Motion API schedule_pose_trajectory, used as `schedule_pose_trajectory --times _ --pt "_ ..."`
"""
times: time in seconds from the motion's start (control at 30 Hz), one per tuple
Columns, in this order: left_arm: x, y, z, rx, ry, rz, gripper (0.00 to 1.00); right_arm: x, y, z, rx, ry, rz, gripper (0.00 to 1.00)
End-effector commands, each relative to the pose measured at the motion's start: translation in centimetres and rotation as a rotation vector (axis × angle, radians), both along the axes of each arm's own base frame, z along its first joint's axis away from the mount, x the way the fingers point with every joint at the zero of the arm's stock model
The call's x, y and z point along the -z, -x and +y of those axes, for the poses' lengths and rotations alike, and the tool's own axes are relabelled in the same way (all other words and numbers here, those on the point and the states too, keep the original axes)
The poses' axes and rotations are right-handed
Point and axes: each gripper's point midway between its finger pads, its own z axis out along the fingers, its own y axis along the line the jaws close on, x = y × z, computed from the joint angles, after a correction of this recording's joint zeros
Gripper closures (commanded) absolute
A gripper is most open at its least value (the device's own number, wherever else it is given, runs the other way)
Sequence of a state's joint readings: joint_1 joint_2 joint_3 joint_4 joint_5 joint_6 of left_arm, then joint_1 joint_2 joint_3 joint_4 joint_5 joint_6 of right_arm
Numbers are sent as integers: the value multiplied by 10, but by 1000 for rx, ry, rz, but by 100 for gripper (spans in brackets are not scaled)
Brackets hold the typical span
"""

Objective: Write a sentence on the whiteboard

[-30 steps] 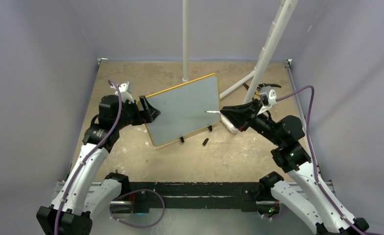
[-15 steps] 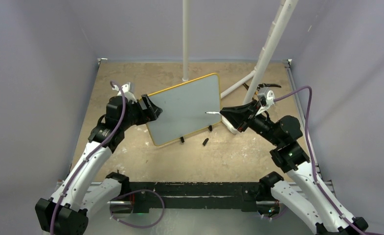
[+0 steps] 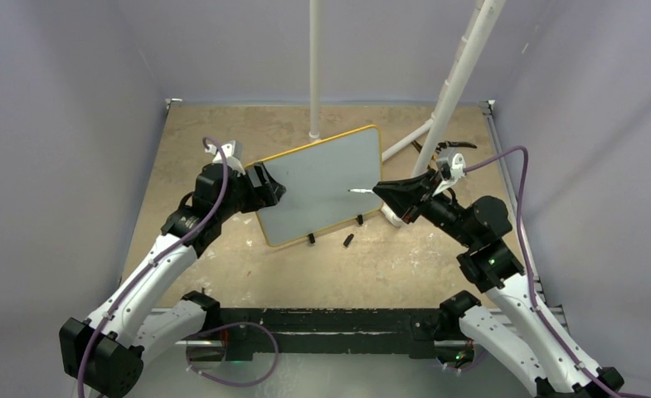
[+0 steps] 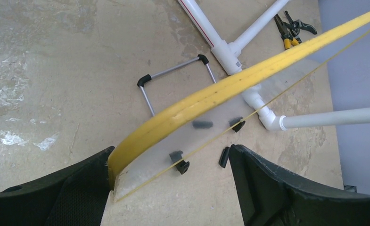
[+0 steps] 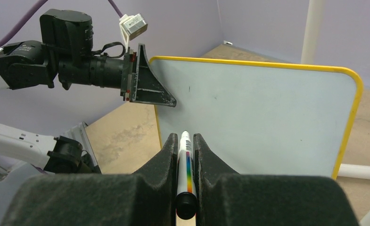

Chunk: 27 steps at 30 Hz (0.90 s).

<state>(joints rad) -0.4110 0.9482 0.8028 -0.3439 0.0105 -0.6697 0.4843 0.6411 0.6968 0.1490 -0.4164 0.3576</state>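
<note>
Tan counter [image 3: 222, 133] bears the tilted whiteboard [image 3: 322, 178]. Left hand [image 3: 265, 184], spread, straddles its left edge; right hand [image 3: 380, 189] pinches a marker [image 5: 185, 160].

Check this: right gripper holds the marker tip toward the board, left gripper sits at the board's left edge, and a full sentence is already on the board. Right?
One thing is wrong: the board has no sentence on it. The right wrist view shows its face blank apart from a faint speck or two. The rest holds: the right gripper holds the marker tip toward the board, and the left gripper sits at the board's left edge.
</note>
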Motion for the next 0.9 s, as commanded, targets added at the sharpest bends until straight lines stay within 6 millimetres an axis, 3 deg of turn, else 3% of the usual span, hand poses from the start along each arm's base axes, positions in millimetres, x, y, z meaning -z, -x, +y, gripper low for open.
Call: schedule_pose_trajectory --times 0.0,0.1,0.3,0.4,0.57,0.87 --pt "-23 3 -13 85 17 -83 10 -7 1 1 -2 -10 -41 100" --pt "-32 8 -5 117 -64 -108 8 -8 4 2 -19 -13 -56 100" --pt "-32 20 15 155 -228 -106 6 -4 4 12 -71 -27 -56 100" --pt "-46 25 22 164 -268 -173 7 -8 5 20 -95 -36 -72 100" --pt "-50 28 37 128 -326 -232 18 -10 6 42 -124 -75 -85 100" --pt "-49 30 40 113 -311 -335 36 -18 6 79 -86 -172 -124 100"
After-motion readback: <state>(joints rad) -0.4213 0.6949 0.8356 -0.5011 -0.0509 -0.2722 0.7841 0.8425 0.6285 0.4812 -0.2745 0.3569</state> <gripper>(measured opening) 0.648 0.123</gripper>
